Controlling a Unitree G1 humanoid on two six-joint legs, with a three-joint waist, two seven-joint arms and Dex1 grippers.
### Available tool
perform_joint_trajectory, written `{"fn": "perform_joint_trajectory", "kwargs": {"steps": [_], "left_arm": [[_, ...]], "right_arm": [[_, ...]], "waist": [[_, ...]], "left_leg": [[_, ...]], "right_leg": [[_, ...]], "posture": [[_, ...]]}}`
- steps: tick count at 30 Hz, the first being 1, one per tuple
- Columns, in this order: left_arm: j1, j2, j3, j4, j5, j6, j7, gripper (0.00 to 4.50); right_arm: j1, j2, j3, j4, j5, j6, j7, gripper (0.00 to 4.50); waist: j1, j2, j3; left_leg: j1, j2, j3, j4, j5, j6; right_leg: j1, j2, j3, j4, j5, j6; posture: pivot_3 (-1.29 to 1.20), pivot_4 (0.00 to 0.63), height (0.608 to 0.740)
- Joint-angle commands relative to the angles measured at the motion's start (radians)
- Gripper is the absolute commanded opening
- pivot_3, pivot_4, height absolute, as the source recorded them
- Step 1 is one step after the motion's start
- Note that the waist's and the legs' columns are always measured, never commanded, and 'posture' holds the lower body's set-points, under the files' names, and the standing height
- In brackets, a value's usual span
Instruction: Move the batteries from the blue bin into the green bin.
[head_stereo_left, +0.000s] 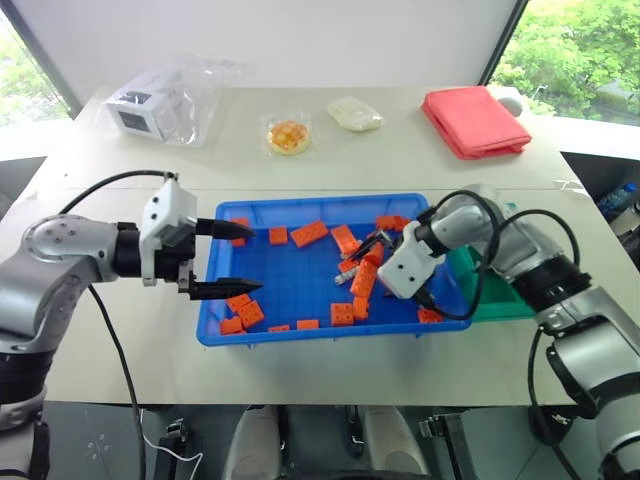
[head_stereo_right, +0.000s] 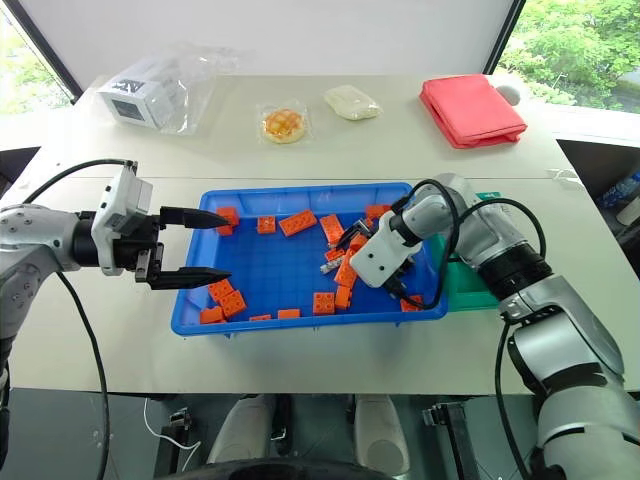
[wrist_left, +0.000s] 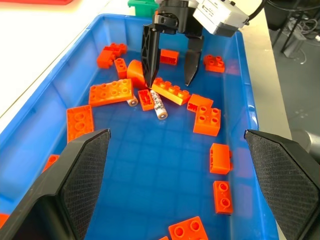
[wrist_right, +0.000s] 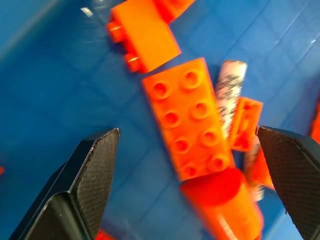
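Observation:
The blue bin (head_stereo_left: 300, 333) sits mid-table with several orange bricks (head_stereo_left: 308, 233) scattered in it. One of the batteries (wrist_left: 159, 105), a silver printed cylinder, lies among bricks near the bin's right-hand middle (head_stereo_left: 346, 272); in the right wrist view it (wrist_right: 230, 90) rests beside a long brick. A second round end (wrist_left: 132, 101) peeks from under a brick. My right gripper (head_stereo_left: 362, 250) points down into the bin, open, its tips just above that battery. Over the bin's left rim my left gripper (head_stereo_left: 240, 258) hovers open and empty. The green bin (head_stereo_left: 497, 300) stands against the blue bin's right side.
At the table's far side lie a bagged white box (head_stereo_left: 150, 105), a bagged pastry (head_stereo_left: 288, 135), a pale packet (head_stereo_left: 355, 113) and a folded red cloth (head_stereo_left: 475, 120). Cables loop around both wrists.

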Motion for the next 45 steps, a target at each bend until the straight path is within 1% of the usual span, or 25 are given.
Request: {"fn": "perform_joint_trajectory", "kwargs": {"steps": [1, 4, 7, 9, 10, 12, 14, 16, 17, 20, 24, 26, 27, 28, 30, 31, 34, 37, 38, 40, 41, 42, 45], "left_arm": [[0.0, 0.009, 0.038, -0.028, -0.02, 0.001, 0.009, 4.5], [-0.008, 0.007, 0.037, -0.022, -0.019, 0.002, 0.011, 4.5], [-0.017, 0.006, 0.035, -0.018, -0.019, 0.002, 0.012, 4.5], [-0.02, 0.006, 0.034, -0.016, -0.02, 0.002, 0.012, 4.5], [-0.022, 0.006, 0.033, -0.015, -0.019, 0.001, 0.011, 4.5], [-0.026, 0.006, 0.031, -0.01, -0.017, -0.001, 0.009, 4.5], [-0.028, 0.005, 0.029, -0.003, -0.014, -0.006, 0.006, 4.5], [-0.031, 0.004, 0.027, 0.001, -0.012, -0.008, 0.004, 4.5], [-0.033, 0.003, 0.025, 0.004, -0.011, -0.01, 0.003, 4.5], [-0.045, -0.005, 0.015, 0.016, -0.006, -0.015, 0.002, 4.5], [-0.051, -0.009, 0.011, 0.024, -0.001, -0.019, -0.004, 4.5], [-0.048, -0.006, 0.014, 0.02, -0.003, -0.017, -0.005, 4.5], [-0.047, -0.004, 0.016, 0.017, -0.005, -0.016, -0.006, 4.5], [-0.045, -0.002, 0.018, 0.015, -0.006, -0.015, -0.007, 4.5], [-0.043, 0.001, 0.021, 0.015, -0.006, -0.015, -0.008, 4.5], [-0.039, 0.003, 0.023, 0.015, -0.006, -0.015, -0.009, 4.5], [-0.03, 0.006, 0.028, 0.012, -0.005, -0.017, -0.011, 4.5], [-0.027, 0.005, 0.027, 0.014, -0.003, -0.019, -0.011, 4.5], [-0.028, 0.003, 0.025, 0.016, -0.002, -0.02, -0.01, 4.5], [-0.029, 0.001, 0.022, 0.016, -0.002, -0.019, -0.009, 4.5], [-0.03, 0.0, 0.021, 0.016, -0.002, -0.019, -0.009, 4.5], [-0.033, 0.0, 0.019, 0.017, -0.002, -0.018, -0.009, 4.5], [-0.041, 0.0, 0.014, 0.025, 0.001, -0.02, -0.013, 4.5]], "right_arm": [[-0.014, 0.024, 0.013, 0.049, -0.026, -0.045, -0.001, 4.48], [-0.012, 0.042, 0.013, 0.066, -0.018, -0.05, 0.014, 3.74], [-0.007, 0.039, 0.006, 0.057, -0.002, -0.041, 0.038, 2.2], [0.002, 0.03, -0.008, 0.03, 0.026, -0.003, 0.063, 1.26], [0.005, 0.025, -0.016, 0.014, 0.043, 0.02, 0.077, 1.1], [0.002, 0.007, -0.032, -0.027, 0.104, 0.086, 0.145, 1.1], [-0.021, 0.005, -0.05, -0.085, 0.186, 0.209, 0.214, 1.1], [-0.05, 0.034, -0.067, -0.128, 0.236, 0.327, 0.231, 1.1], [-0.068, 0.064, -0.077, -0.142, 0.25, 0.383, 0.218, 1.1], [-0.136, 0.223, -0.081, -0.159, 0.246, 0.59, 0.108, 1.1], [-0.127, 0.361, -0.026, -0.177, 0.193, 0.722, 0.026, 1.1], [-0.119, 0.423, -0.009, -0.17, 0.171, 0.793, -0.032, 2.15], [-0.118, 0.445, -0.006, -0.164, 0.157, 0.819, -0.063, 2.5], [-0.119, 0.457, -0.007, -0.161, 0.143, 0.835, -0.088, 2.98], [-0.122, 0.46, -0.014, -0.164, 0.135, 0.876, -0.11, 4.06], [-0.122, 0.441, -0.026, -0.18, 0.148, 0.91, -0.095, 4.43], [-0.101, 0.341, -0.064, -0.256, 0.196, 0.996, -0.031, 4.43], [-0.055, 0.234, -0.092, -0.317, 0.225, 1.028, 0.005, 4.43], [-0.035, 0.199, -0.104, -0.332, 0.23, 1.032, 0.011, 4.21], [0.0, 0.151, -0.119, -0.354, 0.238, 1.043, 0.013, 3.62], [0.016, 0.136, -0.124, -0.362, 0.24, 1.044, 0.01, 3.06], [0.031, 0.123, -0.127, -0.368, 0.241, 1.043, 0.007, 2.58], [0.062, 0.102, -0.131, -0.377, 0.245, 1.029, 0.001, 2.58]], "waist": [[0.001, 0.0, 0.0], [0.002, -0.001, -0.001], [0.003, -0.001, -0.001], [0.003, -0.001, -0.001], [0.003, -0.001, -0.001], [0.004, -0.001, -0.001], [0.003, -0.001, 0.0], [0.002, -0.001, 0.0], [-0.001, -0.001, 0.0], [-0.011, -0.001, 0.0], [0.003, -0.001, 0.0], [0.008, -0.001, -0.001], [0.007, -0.001, -0.001], [0.006, -0.001, -0.001], [0.007, -0.001, -0.001], [0.007, -0.002, -0.001], [0.008, -0.002, -0.001], [0.006, -0.002, -0.001], [0.005, -0.002, -0.001], [0.003, -0.002, -0.001], [-0.001, -0.002, -0.001], [-0.004, -0.002, -0.001], [-0.004, -0.002, -0.001]], "left_leg": [[0.0, 0.0, 0.0, 0.0, 0.0, 0.0], [0.001, 0.0, 0.0, 0.0, 0.0, 0.0], [0.001, 0.0, 0.0, 0.0, 0.0, 0.0], [0.001, 0.0, 0.0, 0.0, 0.0, 0.0], [0.001, 0.0, 0.0, 0.0, 0.0, 0.0], [0.001, 0.0, 0.0, 0.0, 0.0, 0.0], [0.001, 0.0, 0.0, 0.0, 0.0, 0.0], [0.001, 0.0, 0.0, 0.0, 0.0, 0.0], [0.001, 0.0, 0.0, 0.0, 0.0, 0.0], [0.002, 0.0, 0.0, 0.0, 0.0, -0.001], [0.002, 0.003, -0.003, 0.0, 0.001, -0.002], [0.002, 0.004, -0.003, 0.0, 0.001, -0.002], [0.001, 0.004, -0.003, 0.0, 0.001, -0.002], [0.001, 0.003, -0.002, 0.001, 0.001, -0.002], [0.001, 0.001, -0.002, 0.001, 0.001, -0.002], [0.001, 0.0, -0.002, 0.001, 0.002, -0.003], [0.0, 0.0, -0.002, 0.001, 0.002, -0.003], [0.0, -0.001, -0.002, 0.001, 0.001, -0.003], [0.0, -0.001, -0.002, 0.001, 0.001, -0.003], [0.001, 0.0, -0.003, 0.0, 0.001, -0.003], [0.001, 0.0, -0.003, -0.001, 0.001, -0.003], [0.001, 0.0, -0.002, -0.001, 0.001, -0.003], [0.002, 0.002, -0.002, -0.001, 0.001, -0.003]], "right_leg": [[0.0, 0.0, 0.0, 0.0, 0.0, 0.0], [0.002, 0.0, 0.0, 0.0, 0.0, 0.0], [0.002, -0.001, 0.0, 0.0, 0.0, -0.001], [0.002, -0.001, 0.0, 0.0, 0.0, -0.001], [0.002, -0.001, 0.0, 0.0, 0.0, -0.001], [0.001, -0.001, 0.0, 0.001, 0.0, 0.0], [0.001, -0.001, 0.0, 0.001, 0.0, 0.0], [0.001, -0.001, 0.0, 0.001, 0.0, 0.0], [0.001, -0.001, 0.0, 0.002, 0.0, 0.0], [-0.002, 0.0, 0.001, 0.007, 0.0, -0.001], [-0.003, 0.003, -0.002, 0.013, -0.002, -0.004], [-0.003, 0.003, -0.002, 0.012, -0.003, -0.005], [-0.003, 0.003, -0.002, 0.012, -0.003, -0.005], [-0.003, 0.002, -0.002, 0.012, -0.003, -0.005], [-0.003, 0.0, -0.002, 0.011, -0.003, -0.005], [-0.002, -0.001, -0.002, 0.011, -0.003, -0.005], [-0.002, -0.001, -0.002, 0.011, -0.003, -0.005], [-0.002, -0.002, -0.002, 0.01, -0.003, -0.005], [-0.002, -0.001, -0.002, 0.01, -0.003, -0.004], [-0.002, -0.001, -0.002, 0.01, -0.003, -0.004], [-0.003, 0.0, -0.002, 0.01, -0.003, -0.004], [-0.003, 0.0, -0.002, 0.01, -0.003, -0.004], [-0.003, 0.002, -0.002, 0.011, -0.003, -0.004]], "posture": [[0.0, 0.15, 0.734], [0.0, 0.15, 0.734], [0.0, 0.15, 0.734], [0.0, 0.15, 0.734], [0.0, 0.15, 0.734], [0.0, 0.15, 0.734], [0.0, 0.15, 0.734], [0.0, 0.15, 0.734], [0.0, 0.15, 0.734], [0.0, 0.15, 0.734], [0.0, 0.15, 0.734], [0.0, 0.15, 0.734], [0.0, 0.15, 0.734], [0.0, 0.15, 0.734], [0.0, 0.15, 0.734], [0.0, 0.15, 0.734], [0.0, 0.15, 0.734], [0.0, 0.15, 0.734], [0.0, 0.15, 0.734], [0.0, 0.15, 0.734], [0.0, 0.15, 0.734], [0.0, 0.15, 0.734], [0.0, 0.15, 0.734]]}}
